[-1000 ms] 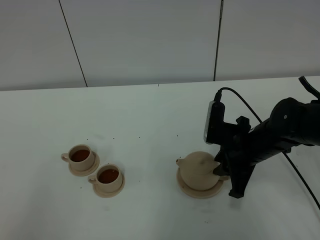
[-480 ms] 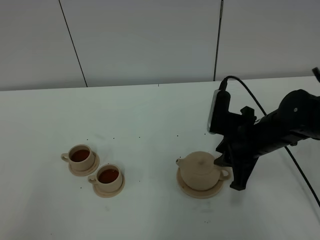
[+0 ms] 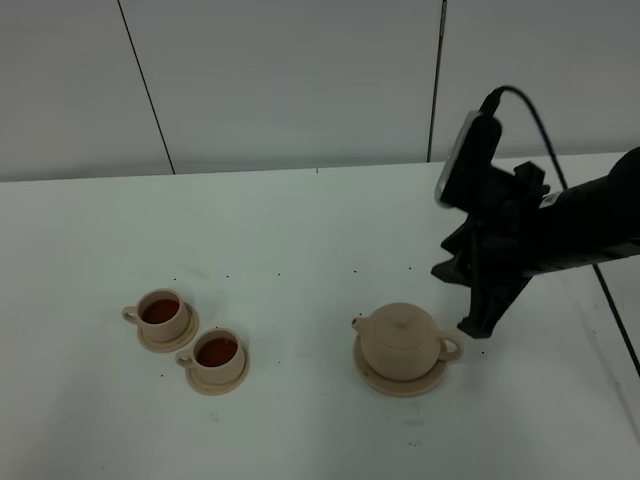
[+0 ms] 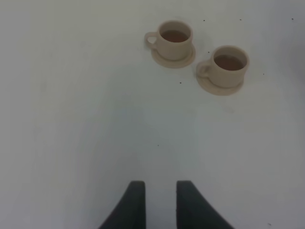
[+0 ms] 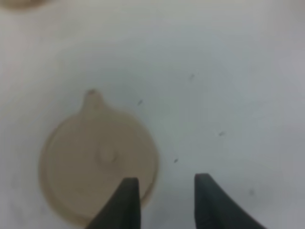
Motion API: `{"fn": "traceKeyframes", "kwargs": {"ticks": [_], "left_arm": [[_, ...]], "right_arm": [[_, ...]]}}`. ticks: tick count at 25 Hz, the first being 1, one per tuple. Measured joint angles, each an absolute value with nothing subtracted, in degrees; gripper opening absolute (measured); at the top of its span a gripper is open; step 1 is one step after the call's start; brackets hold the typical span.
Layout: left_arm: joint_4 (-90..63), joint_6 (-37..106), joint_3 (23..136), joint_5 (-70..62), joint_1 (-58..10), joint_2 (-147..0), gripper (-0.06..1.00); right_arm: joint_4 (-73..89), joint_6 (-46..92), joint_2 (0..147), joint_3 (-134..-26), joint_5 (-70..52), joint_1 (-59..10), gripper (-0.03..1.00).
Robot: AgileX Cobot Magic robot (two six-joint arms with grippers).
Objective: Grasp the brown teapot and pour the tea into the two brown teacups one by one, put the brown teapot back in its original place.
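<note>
Our right claw (image 3: pixel 478 322) hangs spread and empty, just beside the brown teapot (image 3: pixel 400 340), which sits on its saucer (image 3: pixel 398 383) on the table (image 3: pixel 300 220). Both teacups (image 3: pixel 163 313) (image 3: pixel 217 354) hold tea, well apart to the left. Our left claw (image 4: pixel 156 200) hovers slightly parted, holding nothing. One risk: a low swing could clip the handle and knock the teapot off.

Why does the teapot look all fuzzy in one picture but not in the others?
Right wrist view: the brown teapot and the right gripper are soft and out of focus, with the spout a blur. Exterior high view: the same teapot has clear edges, with even light and faint shadows. Left wrist view: the two brown teacups look sharper, though washed out and pale.
</note>
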State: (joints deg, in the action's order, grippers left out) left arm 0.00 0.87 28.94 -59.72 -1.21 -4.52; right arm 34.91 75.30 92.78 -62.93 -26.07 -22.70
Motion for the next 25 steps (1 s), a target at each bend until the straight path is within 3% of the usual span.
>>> {"fn": "traceKeyframes", "kwargs": {"ticks": [13, 25], "left_arm": [[0.0, 0.9, 28.9, -59.7, -1.2, -4.5, 0.23], [0.0, 0.9, 28.9, -59.7, -1.2, -4.5, 0.23]], "right_arm": [[45.2, 74.9, 79.4, -51.0, -11.1, -22.7, 0.25], [46.9, 69.0, 68.1, -49.8, -11.3, -20.2, 0.25]]}}
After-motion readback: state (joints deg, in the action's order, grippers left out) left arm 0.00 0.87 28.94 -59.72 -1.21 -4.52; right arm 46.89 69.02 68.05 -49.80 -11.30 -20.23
